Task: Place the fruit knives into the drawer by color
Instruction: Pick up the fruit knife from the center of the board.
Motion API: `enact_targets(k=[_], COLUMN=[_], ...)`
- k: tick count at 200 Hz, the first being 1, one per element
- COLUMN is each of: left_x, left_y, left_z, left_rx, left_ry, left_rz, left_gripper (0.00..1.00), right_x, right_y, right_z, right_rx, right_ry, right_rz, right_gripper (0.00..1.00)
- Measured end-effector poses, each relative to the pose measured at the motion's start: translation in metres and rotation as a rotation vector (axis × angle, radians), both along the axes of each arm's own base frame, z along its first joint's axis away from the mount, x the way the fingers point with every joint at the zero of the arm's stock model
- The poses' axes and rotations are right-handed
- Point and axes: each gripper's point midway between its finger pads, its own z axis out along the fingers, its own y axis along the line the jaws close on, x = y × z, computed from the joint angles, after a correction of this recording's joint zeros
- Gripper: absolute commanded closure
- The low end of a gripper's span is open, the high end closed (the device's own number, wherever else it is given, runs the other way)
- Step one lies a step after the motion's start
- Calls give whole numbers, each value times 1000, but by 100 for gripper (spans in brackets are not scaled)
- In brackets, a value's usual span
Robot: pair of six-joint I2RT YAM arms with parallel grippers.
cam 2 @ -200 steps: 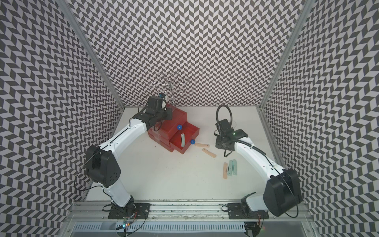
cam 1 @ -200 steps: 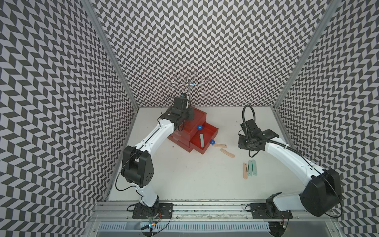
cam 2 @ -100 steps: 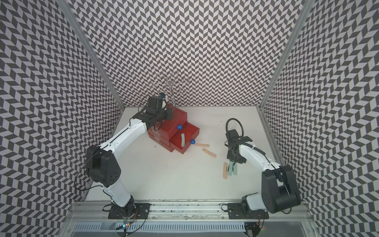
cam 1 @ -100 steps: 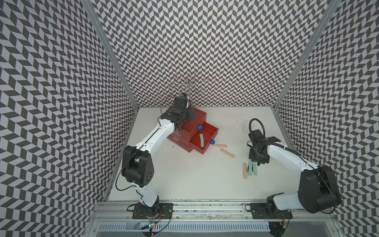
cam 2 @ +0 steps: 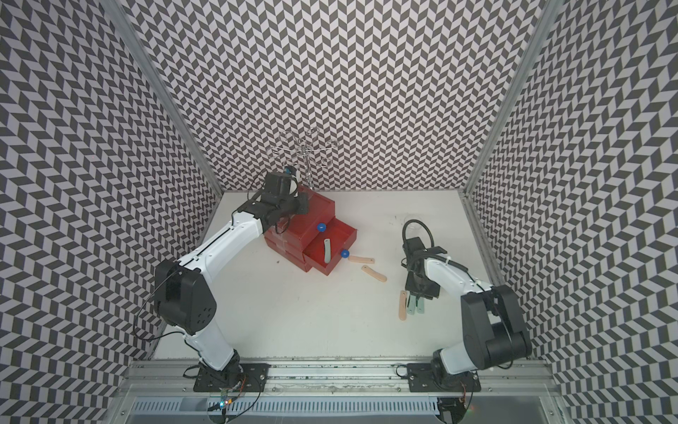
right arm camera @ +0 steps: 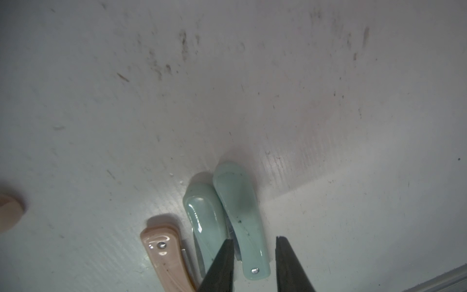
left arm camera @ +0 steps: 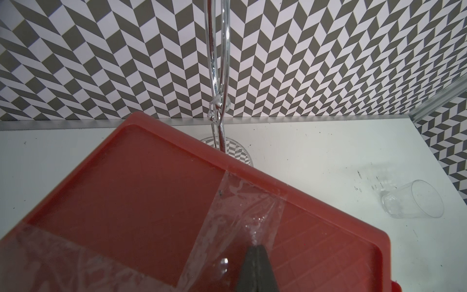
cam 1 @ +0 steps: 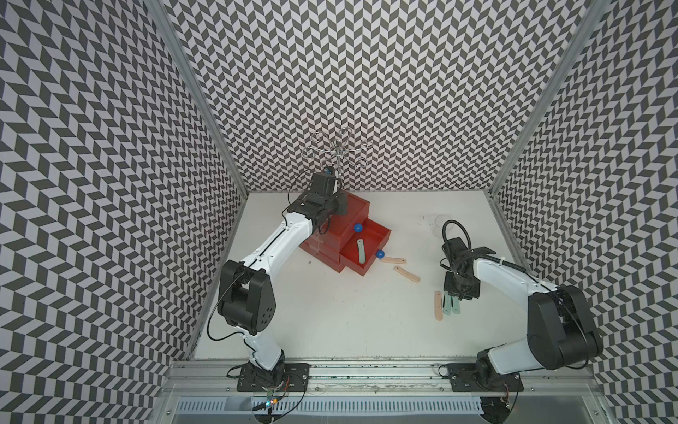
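The teal fruit knife point(right arm camera: 241, 222) is lying lower right of centre in both top views, touching its teal twin point(right arm camera: 206, 222); the right pincer point(right arm camera: 254, 252) is standing apart astride it, seemingly to lift it alone. Mid-frame, the left pincer point(left arm camera: 256, 250), closed together, is pressing the top of the drawer point(cam 1: 357, 211), probably steadying it; its open tray point(cam 1: 378, 238) is holding one teal knife point(cam 1: 361, 251).

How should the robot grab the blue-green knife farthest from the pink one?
Pinch the outer teal knife across its narrow width, straight down from above: it lies flat on the table, its twin hugging one side, so the right tool needs one finger between them.
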Motion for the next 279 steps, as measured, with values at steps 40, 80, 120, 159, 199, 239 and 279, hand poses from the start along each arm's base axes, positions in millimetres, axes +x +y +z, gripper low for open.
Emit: enact_targets(k=[40,80,120,159,199,239,279], left_x=[0,0,0,0,0,0,0], left_y=[-1,-1,-1,-1,-1,-1,-1], left_z=[0,-1,0,0,0,0,0], left_rx=[-2,-2,-3,-4,-7,-8,-8], left_ry=[1,1,1,1,2,3,2], left_rz=[-3,-3,-4,-5,-8,-9,-9], left_gripper=[100,100,100,100,100,100,100], right_x=[-1,-4,-12,-13,-13,-13,-10], right_y=[2,3,2,2,6,9,15], right_z=[-1,-7,-19,-24,-26,-26,-26], right_rx=[14,17,5,6,31,48,85], right_ry=[6,31,88,107,105,98,92], right_rz=[0,1,0,1,8,6,5], right_gripper=[68,67,67,67,68,71,74])
